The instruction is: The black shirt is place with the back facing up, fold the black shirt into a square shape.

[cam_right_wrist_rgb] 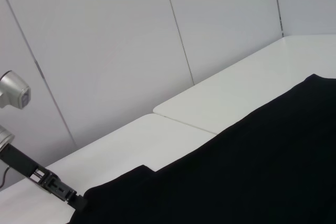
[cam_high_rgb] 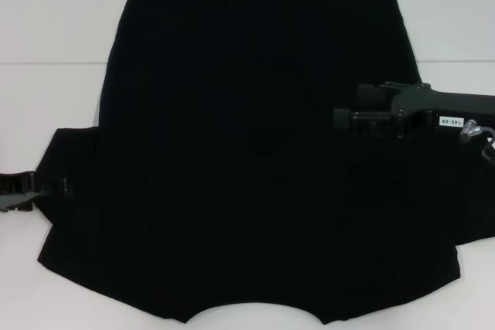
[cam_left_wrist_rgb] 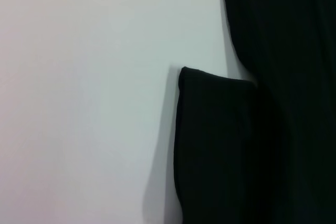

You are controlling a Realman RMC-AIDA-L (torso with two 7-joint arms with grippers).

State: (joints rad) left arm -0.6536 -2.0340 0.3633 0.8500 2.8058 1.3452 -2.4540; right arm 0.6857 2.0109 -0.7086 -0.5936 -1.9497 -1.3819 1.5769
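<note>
Across white counter [cam_high_rgb: 62, 36]: black shirt [cam_high_rgb: 247, 168] spread flat, unfolded; left hand [cam_high_rgb: 31, 183] at left sleeve, grip indiscernible; right hand [cam_high_rgb: 363, 110] hovering, grip indiscernible too.

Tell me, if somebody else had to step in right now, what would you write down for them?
Left gripper: at the black shirt's left sleeve edge, low over the white table; grip unclear.
Right gripper: over the shirt's right side; grip unclear too.
Shirt: spread flat, plain side up, no lettering showing, hem far from the robot, collar near.
Done: nothing visibly folded; left sleeve lies out flat.
Left: fold sleeves and sides inward, then fold lengthwise into a square.
</note>
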